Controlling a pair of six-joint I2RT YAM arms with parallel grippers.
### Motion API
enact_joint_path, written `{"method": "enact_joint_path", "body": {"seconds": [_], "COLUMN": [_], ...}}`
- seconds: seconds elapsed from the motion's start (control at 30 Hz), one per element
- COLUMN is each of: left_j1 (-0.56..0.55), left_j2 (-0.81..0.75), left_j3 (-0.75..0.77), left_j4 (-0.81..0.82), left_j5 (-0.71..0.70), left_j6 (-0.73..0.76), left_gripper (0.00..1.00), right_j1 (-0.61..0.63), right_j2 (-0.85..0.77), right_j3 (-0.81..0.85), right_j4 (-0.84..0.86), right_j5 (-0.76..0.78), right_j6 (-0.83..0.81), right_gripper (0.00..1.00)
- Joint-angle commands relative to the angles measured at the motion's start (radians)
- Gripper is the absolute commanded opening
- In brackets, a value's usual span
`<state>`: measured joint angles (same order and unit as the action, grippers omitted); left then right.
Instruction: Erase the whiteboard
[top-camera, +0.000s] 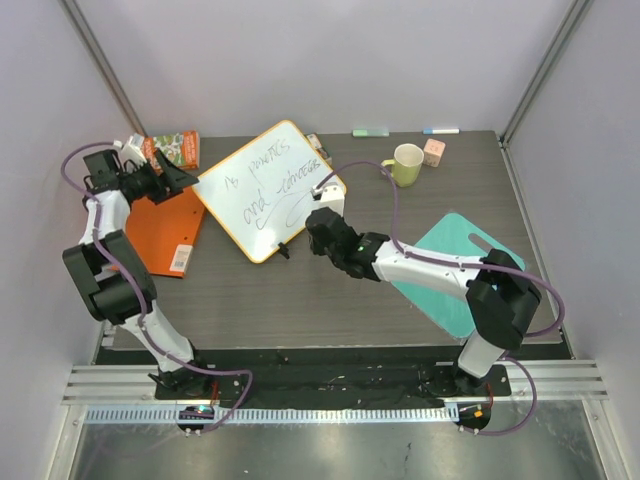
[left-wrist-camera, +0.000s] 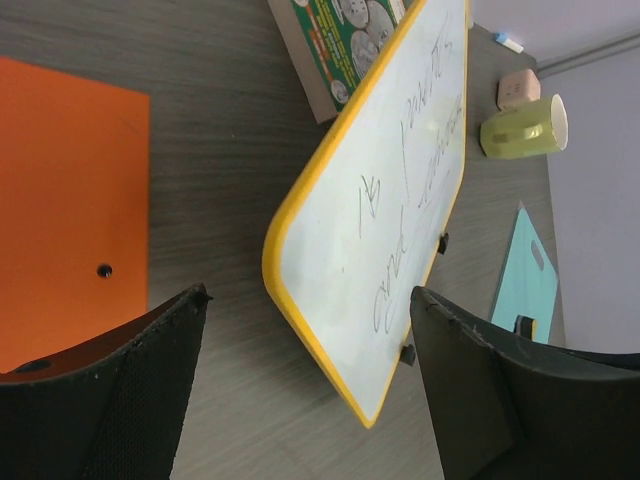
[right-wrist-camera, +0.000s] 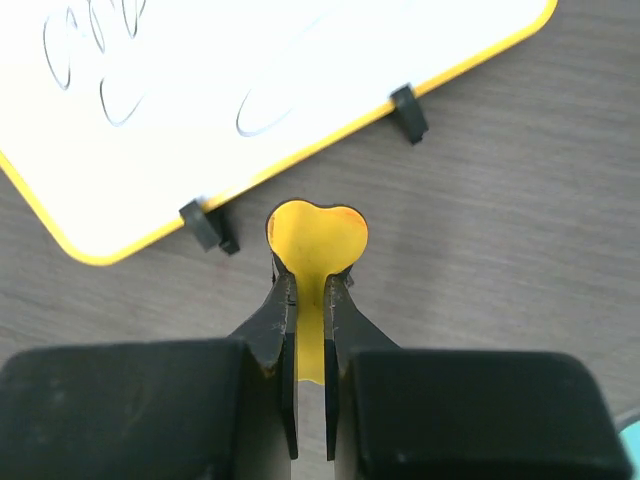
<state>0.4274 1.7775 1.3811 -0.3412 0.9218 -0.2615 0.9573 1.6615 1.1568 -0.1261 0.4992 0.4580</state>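
Note:
The whiteboard lies tilted at the back left of the table, with an orange-yellow frame, black edge clips and dark handwriting. It also shows in the left wrist view and the right wrist view. My right gripper is at the board's right edge, just off the frame. It is shut on a soft yellow eraser pad, squeezed between the fingers; from above it is hidden by the gripper. My left gripper is open and empty beside the board's left edge.
An orange folder lies under the left arm. A printed carton stands behind the board. A green mug and a pink cube stand at the back right. A teal cutting board lies under the right arm. Markers lie along the back edge.

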Motion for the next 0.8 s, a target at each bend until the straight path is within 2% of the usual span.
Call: {"method": "enact_joint_path", "body": {"seconds": [0.0,0.3,0.43,0.53,0.57,0.63,0.67,0.77], "left_j1": [-0.029,-0.102,-0.110,-0.111,-0.111,-0.110,-0.110,-0.111], "left_j2": [0.063,0.163,0.197,0.212,0.212,0.209,0.206,0.189], "left_j3": [0.090,0.114,0.111,0.102,0.101,0.093,0.092,0.093], "left_j4": [0.070,0.064,0.067,0.070,0.070,0.068,0.062,0.024], "left_j5": [0.020,-0.041,-0.025,-0.023,-0.021,-0.018,-0.018,-0.023], "left_j6": [-0.013,0.054,0.057,0.065,0.070,0.093,0.106,0.168], "left_gripper": [0.81,0.80,0.71,0.52,0.41,0.31,0.21,0.08], "right_j1": [-0.018,-0.069,-0.086,-0.094,-0.095,-0.097,-0.101,-0.111], "right_j2": [0.012,0.056,0.095,0.122,0.130,0.150,0.158,0.188], "right_j3": [0.055,0.081,0.121,0.141,0.145,0.161,0.179,0.211], "right_j4": [0.066,0.118,0.121,0.195,0.209,0.246,0.250,0.266], "right_j5": [-0.010,-0.076,-0.108,-0.159,-0.165,-0.183,-0.189,-0.212], "right_j6": [-0.054,-0.068,-0.097,-0.125,-0.137,-0.156,-0.166,-0.182], "right_gripper": [0.01,0.01,0.01,0.01,0.01,0.01,0.01,0.01]}}
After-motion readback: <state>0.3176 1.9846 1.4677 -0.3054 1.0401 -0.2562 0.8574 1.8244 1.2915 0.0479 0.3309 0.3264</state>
